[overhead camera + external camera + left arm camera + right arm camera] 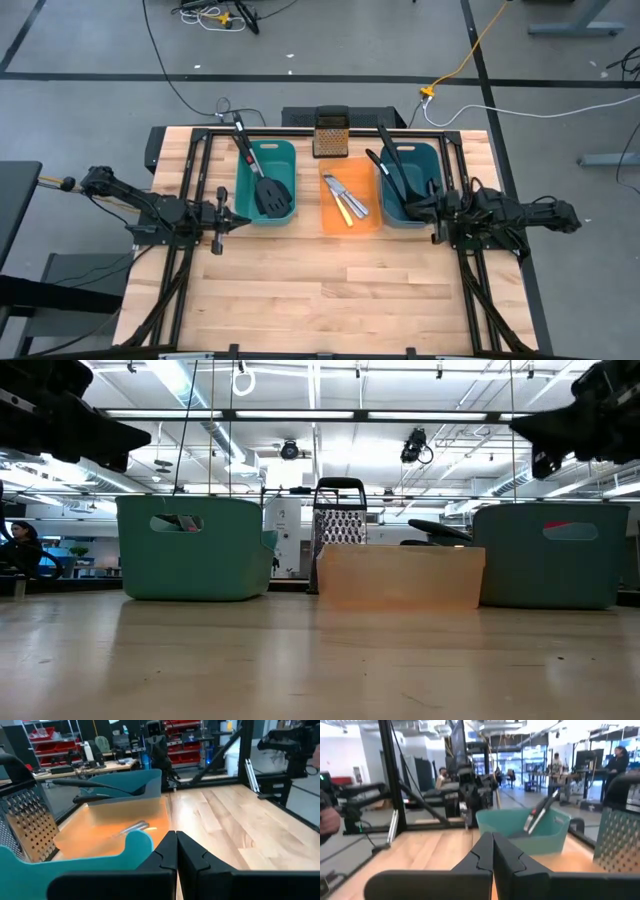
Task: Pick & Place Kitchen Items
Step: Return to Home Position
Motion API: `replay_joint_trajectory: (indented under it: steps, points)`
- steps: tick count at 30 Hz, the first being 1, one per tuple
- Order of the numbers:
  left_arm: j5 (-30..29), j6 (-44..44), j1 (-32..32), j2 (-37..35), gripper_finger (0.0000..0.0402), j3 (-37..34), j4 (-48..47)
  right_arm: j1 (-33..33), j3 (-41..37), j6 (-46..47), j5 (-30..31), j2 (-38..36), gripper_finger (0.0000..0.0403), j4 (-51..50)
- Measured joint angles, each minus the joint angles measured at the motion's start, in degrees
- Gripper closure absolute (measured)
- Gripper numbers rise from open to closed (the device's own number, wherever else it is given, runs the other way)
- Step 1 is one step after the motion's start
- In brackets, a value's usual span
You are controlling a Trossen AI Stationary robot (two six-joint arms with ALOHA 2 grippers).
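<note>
One black slotted spatula lies in the left teal bin, its handle leaning on the far rim. Slim silver knives, one yellow-handled, lie flat in the orange bin. Two black ladles lean in the right teal bin. My left gripper hovers shut, level, at the left bin's near left corner. My right gripper hovers shut, level, over the right bin's near edge. Neither holds anything.
An upright metal box grater stands behind the orange bin at the table's far edge. The three bins stand in a row across the far half. Bare wood stretches across the near half. A black frame borders the table.
</note>
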Motion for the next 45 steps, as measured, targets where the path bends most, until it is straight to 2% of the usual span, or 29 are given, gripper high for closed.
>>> replay_joint_trajectory:
  steps: [6, 13, 19, 26, 32, 45]
  points:
    - [5.19, 4.98, 0.36, -0.99, 0.0401, -0.02, -1.47, 0.0, -0.6, 1.37, -0.87, 0.0, 0.0401, 0.82]
    - [8.72, 5.79, 6.14, -6.26, 0.0401, 0.2, -6.3, -0.04, -0.6, 1.15, -1.03, 0.0, 0.0401, -0.02]
    - [18.17, 4.11, 9.84, -8.26, 0.0401, 0.26, -7.38, -0.04, -0.58, 3.27, 0.65, 0.0, 0.0401, -3.0]
    - [18.07, -0.08, 10.19, -8.13, 0.0389, 0.26, -7.4, 0.0, -0.56, 6.08, 0.24, 0.0, 0.0388, -3.2]
    - [16.38, -0.13, 10.19, -8.13, 0.0392, 0.26, -7.17, 0.0, -0.56, 6.53, 3.51, 0.0, 0.0385, -3.18]
    - [16.17, -0.98, 10.19, -8.11, 0.0382, 0.22, -7.02, 0.0, -0.56, 6.75, 3.04, 0.0, 0.039, -3.16]
